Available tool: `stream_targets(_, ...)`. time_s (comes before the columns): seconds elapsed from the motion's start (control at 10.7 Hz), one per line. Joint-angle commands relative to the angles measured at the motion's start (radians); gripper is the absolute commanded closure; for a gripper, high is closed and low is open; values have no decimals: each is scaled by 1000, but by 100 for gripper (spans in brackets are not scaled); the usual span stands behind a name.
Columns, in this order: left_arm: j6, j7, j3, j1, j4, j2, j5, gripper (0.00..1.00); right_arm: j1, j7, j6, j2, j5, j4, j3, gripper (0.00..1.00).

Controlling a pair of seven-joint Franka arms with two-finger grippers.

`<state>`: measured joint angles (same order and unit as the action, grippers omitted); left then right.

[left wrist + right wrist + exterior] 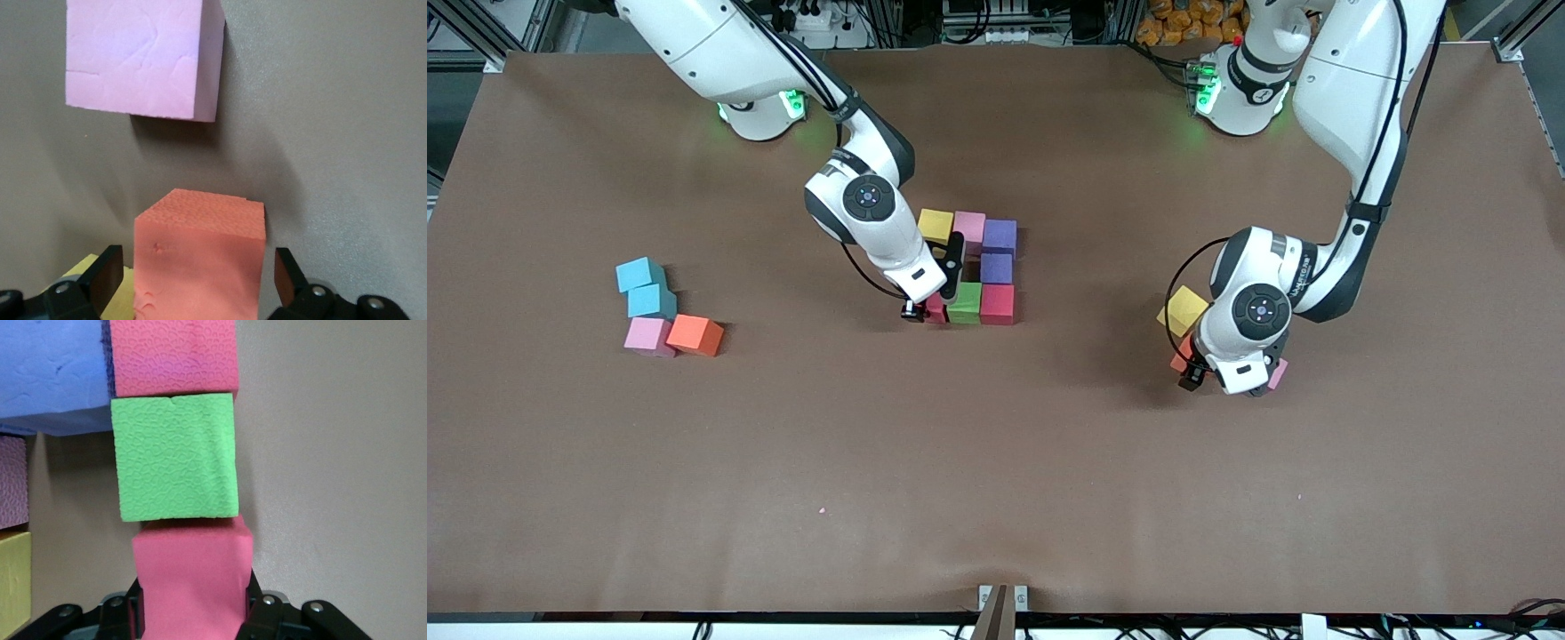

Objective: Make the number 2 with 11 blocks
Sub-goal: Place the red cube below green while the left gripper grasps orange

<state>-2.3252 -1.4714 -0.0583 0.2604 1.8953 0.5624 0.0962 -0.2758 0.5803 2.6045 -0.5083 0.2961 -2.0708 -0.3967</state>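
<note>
the right gripper (935,307) is down at the partly built number 2 (976,267) in the middle of the table (996,462), its jaws closed on a red block (192,580) that sits against the green block (965,302), at the right arm's end of that row. the other red block (997,303) touches the green one at the left arm's end of the row. a purple block (997,268) sits just above that red one in the front view, with the second purple block (1000,236), a pink block (969,226) and a yellow block (935,225) forming the row farthest from the front camera.

the left gripper (193,280) is low over an orange block (199,257) toward the left arm's end of the table, jaws open on either side of it and not touching. a pink block (140,57) lies near it, and a yellow block (1183,310) is beside it.

toward the right arm's end, well apart, two cyan blocks (646,286), a pink block (648,336) and an orange block (695,334) are clustered together.
</note>
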Motion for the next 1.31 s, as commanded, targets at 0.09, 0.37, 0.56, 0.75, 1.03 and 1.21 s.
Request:
stream_targets(0.09,-11,6,-3,-6,5,-7,20,0,-22,-27,-1,-13,23,23,9,65)
stream_targets(0.37,-11,6,-3,-4,5,-7,20,0,-20,-25,-14,-12,25,35,10,0)
stream_targets(0.56,-11,6,-3,-4,5,-7,20,0,-20,-25,-14,-10,25,37,12,0)
stream_targets(0.75,-11,6,-3,-4,5,-7,20,0,-14,-23,-44,1,25,57,13,0)
stream_targets(1.03,-11,6,-3,-4,5,-6,20,0,-11,-20,-173,39,21,80,1,0)
stream_targets(1.21,-11,8,-3,-4,5,-3,20,0,-6,-16,-225,66,21,80,-4,0)
